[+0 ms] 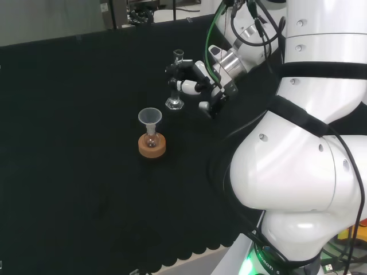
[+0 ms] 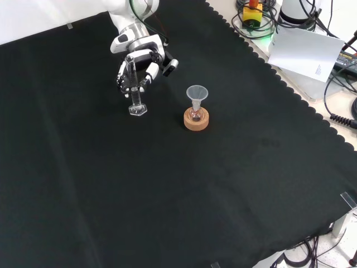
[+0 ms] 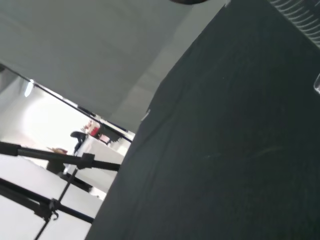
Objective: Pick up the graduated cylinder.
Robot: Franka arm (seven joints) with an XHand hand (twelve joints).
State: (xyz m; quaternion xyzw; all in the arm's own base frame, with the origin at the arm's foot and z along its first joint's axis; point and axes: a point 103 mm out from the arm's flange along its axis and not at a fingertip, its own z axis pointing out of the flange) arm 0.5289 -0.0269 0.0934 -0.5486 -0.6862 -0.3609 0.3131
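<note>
I see the hand (image 2: 138, 66) curled round the upright graduated cylinder (image 2: 135, 95) — left of the funnel-topped flask (image 2: 196, 106) in the front view — so I'd lift straight up

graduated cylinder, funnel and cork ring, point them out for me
graduated cylinder (image 2: 137, 108), front view, its clear foot.
funnel (image 1: 150, 117), head view, its wide mouth.
cork ring (image 2: 196, 120), front view, its outer side.
</note>
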